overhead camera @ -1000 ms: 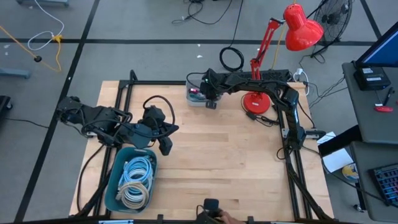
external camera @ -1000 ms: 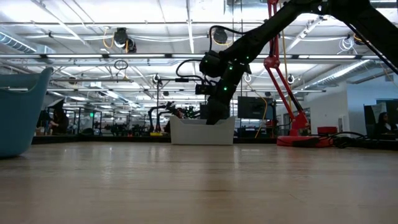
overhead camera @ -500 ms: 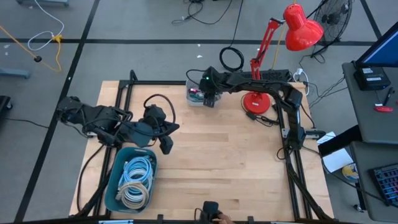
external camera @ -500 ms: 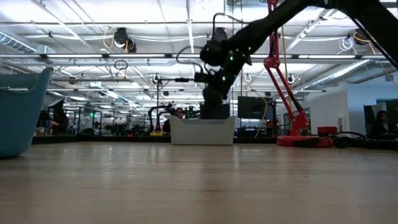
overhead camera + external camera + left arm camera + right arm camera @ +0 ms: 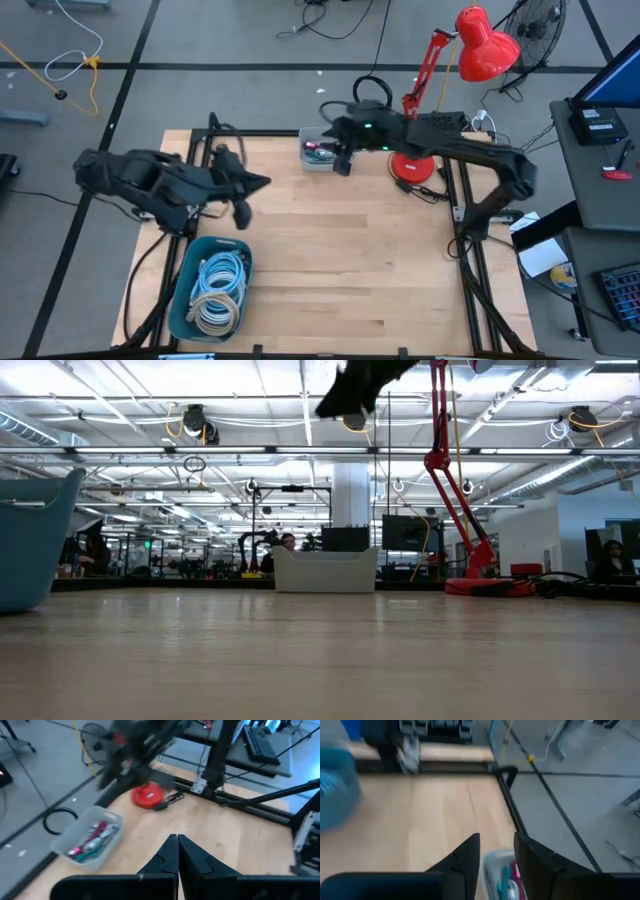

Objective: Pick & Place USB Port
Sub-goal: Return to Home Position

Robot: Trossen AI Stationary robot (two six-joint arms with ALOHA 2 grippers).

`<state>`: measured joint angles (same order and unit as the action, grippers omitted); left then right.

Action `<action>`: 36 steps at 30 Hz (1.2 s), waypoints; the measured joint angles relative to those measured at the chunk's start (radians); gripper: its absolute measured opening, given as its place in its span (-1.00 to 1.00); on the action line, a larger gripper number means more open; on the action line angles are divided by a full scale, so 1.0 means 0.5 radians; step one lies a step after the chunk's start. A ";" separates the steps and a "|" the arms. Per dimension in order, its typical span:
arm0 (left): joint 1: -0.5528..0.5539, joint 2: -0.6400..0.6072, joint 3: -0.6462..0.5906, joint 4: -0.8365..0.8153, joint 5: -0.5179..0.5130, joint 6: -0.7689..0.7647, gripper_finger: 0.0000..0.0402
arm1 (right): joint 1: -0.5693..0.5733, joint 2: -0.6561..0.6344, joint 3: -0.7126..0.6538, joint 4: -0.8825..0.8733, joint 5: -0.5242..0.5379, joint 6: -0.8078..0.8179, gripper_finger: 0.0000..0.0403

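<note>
Looks to be the closing step: sorting finished, by the lie of things, and both arms due at rest. Next move, as a judgement: fold each arm toward its own mount, clear of the bin walls and the red lamp, with nothing carried.

Right gripper at upper centre of the high view, hanging at the right edge of the gray bin. Fingers parted, nothing between them, the bin rim showing under the gap in the right wrist view. In the low view only a dark piece of arm at the top edge, well above the bin.

Left gripper at centre left, over bare worktop. Fingers pressed together on nothing.

Pink and dark cables lying inside the gray bin, apart from both pairs of fingers. Pale coiled cables in the blue bin, lower left, below the left gripper.
</note>
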<state>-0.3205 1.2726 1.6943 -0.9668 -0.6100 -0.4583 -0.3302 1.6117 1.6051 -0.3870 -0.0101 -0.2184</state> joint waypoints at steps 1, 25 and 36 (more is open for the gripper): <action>0.010 -0.033 0.000 -0.039 -0.001 0.028 -1.00 | 0.021 -0.054 0.000 -0.008 0.000 0.064 -0.47; 0.169 -1.141 -0.711 -0.280 0.280 0.114 -1.00 | 0.609 -0.853 -0.154 -0.429 0.063 0.638 -0.98; 0.169 -1.761 -1.388 0.318 0.342 0.111 -1.00 | 0.732 -1.406 -1.164 0.256 0.276 0.882 -1.00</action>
<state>-0.2359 0.3921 1.0002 -0.8077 -0.4388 -0.4027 0.0357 0.9088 1.0233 -0.2589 0.1279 0.2225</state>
